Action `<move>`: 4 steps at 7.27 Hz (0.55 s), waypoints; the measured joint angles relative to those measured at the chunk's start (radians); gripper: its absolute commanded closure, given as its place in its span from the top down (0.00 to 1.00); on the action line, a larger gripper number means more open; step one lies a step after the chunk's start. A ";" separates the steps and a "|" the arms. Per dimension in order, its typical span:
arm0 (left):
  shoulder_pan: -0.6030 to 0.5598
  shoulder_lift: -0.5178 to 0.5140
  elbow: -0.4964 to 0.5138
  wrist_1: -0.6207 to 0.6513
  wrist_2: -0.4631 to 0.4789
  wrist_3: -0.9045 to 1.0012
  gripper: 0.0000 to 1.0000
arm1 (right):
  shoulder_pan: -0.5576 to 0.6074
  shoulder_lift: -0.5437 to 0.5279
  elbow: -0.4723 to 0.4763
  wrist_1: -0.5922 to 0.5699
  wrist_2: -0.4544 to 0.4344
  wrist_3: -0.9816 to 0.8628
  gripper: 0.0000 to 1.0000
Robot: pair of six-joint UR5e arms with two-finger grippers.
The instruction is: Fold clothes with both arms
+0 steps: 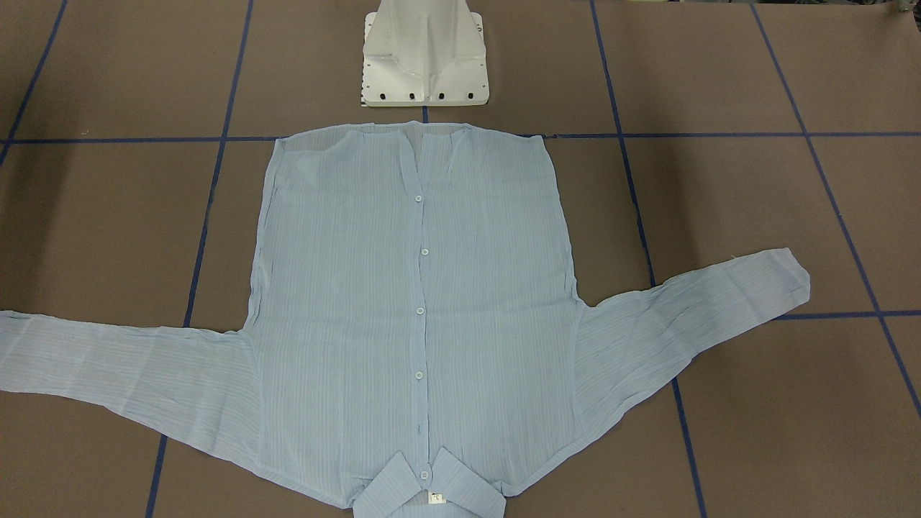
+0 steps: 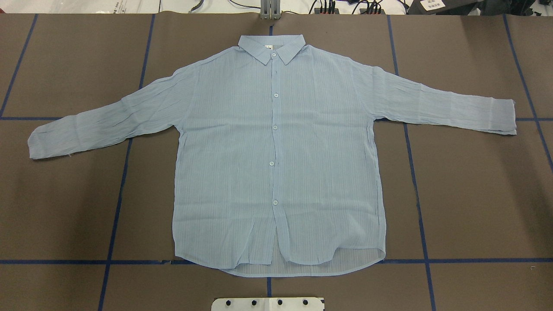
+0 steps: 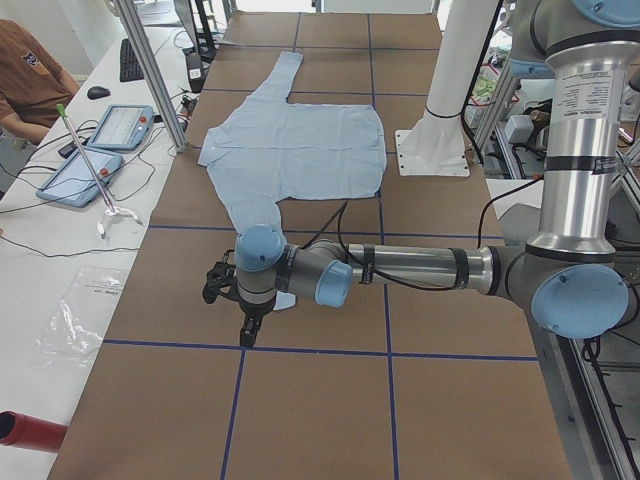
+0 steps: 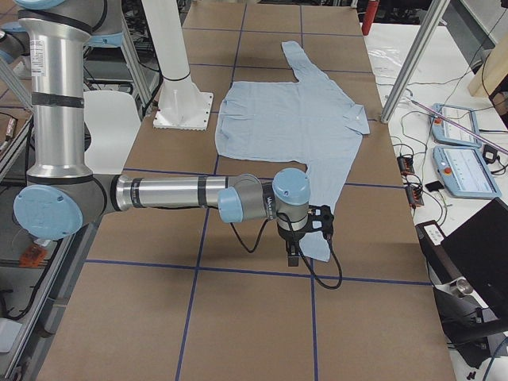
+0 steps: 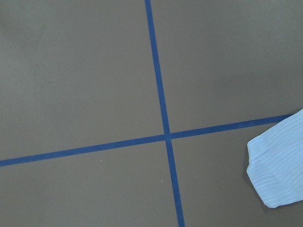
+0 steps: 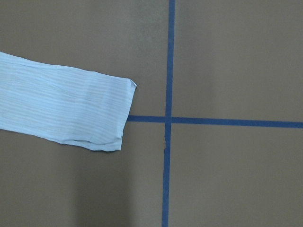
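Note:
The light-blue striped shirt lies flat and buttoned, front up, on the brown table, its collar on the side away from the robot base and both sleeves spread outward. In the exterior left view my left gripper hangs pointing down above the near sleeve's cuff; the left wrist view catches that cuff at its right edge. My right gripper hangs the same way over the other cuff. Neither gripper shows in the overhead or front views, so I cannot tell whether they are open or shut.
The white pedestal stands just behind the shirt's hem. Blue tape lines grid the table. A side desk holds tablets and cables, with a seated person beside it.

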 measured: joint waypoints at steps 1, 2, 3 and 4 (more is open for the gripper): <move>0.007 -0.014 0.015 -0.027 -0.002 0.000 1.00 | -0.056 0.014 -0.056 0.124 0.001 0.093 1.00; 0.009 -0.024 0.029 -0.066 -0.003 0.000 1.00 | -0.105 0.040 -0.143 0.261 0.001 0.170 1.00; 0.010 -0.027 0.051 -0.121 -0.002 -0.003 1.00 | -0.141 0.083 -0.250 0.368 0.001 0.211 1.00; 0.010 -0.027 0.072 -0.163 -0.001 -0.007 1.00 | -0.164 0.124 -0.339 0.428 0.001 0.227 1.00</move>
